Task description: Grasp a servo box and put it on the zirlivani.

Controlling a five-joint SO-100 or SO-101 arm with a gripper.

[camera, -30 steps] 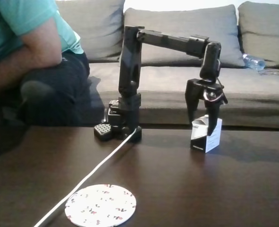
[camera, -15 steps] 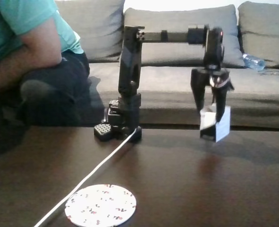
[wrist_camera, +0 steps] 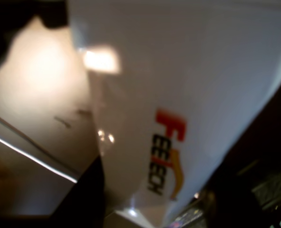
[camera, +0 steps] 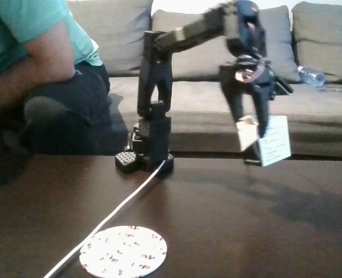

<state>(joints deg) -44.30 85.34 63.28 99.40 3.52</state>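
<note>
The white servo box (camera: 272, 141) hangs in the air above the dark table, tilted, its labelled face toward the camera in the fixed view. My gripper (camera: 253, 132) is shut on it from above. In the wrist view the servo box (wrist_camera: 178, 95) sits very close, its white face with red and black lettering slanting across the picture. The zirlivani (camera: 123, 251), a flat white disc with small red and dark marks, lies at the table's near edge, well to the left of and nearer than the box.
A white cable (camera: 110, 219) runs from the arm's base (camera: 144, 159) toward the near left, passing beside the disc. A person (camera: 37, 63) sits at the far left. A grey sofa (camera: 309, 98) stands behind the table, a plastic bottle (camera: 311, 76) on it.
The gripper has lifted the box off the table and carried it upward and slightly right. The arm's upper link has tilted up, and the box now hangs more tilted.
</note>
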